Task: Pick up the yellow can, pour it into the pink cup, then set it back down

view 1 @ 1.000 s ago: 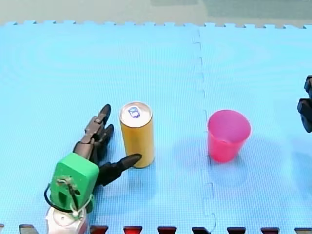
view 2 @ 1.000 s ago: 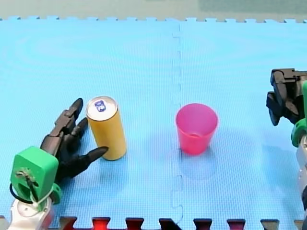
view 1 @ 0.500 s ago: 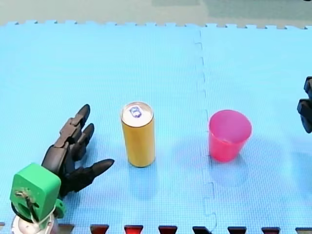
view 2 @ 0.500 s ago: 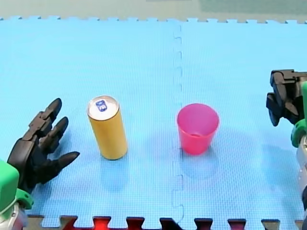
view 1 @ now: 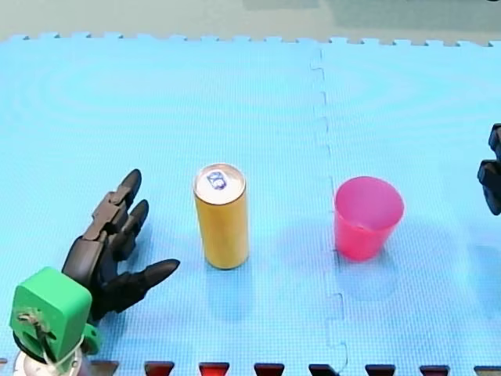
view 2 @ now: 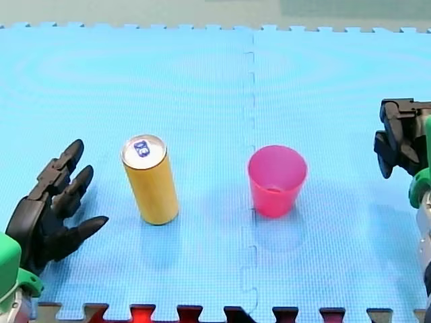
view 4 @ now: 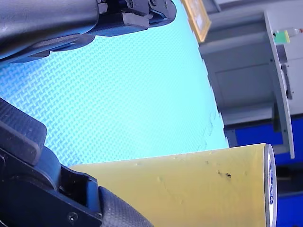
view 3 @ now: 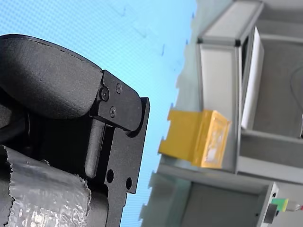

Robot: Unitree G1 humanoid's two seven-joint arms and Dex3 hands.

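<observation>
The yellow can (view 1: 222, 215) stands upright on the blue mat (view 1: 235, 102), with the pink cup (view 1: 366, 218) off to its right. The left hand (view 1: 109, 254) is left of the can, its fingers (view 1: 149, 274) uncurled, near the can but clear of it. The right hand (view 2: 399, 138), empty, is far right of the can, beyond the cup.

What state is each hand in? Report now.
Left hand: open, holding nothing, left of the yellow can.
Right hand: at the mat's right edge; open or closed cannot be told.
</observation>
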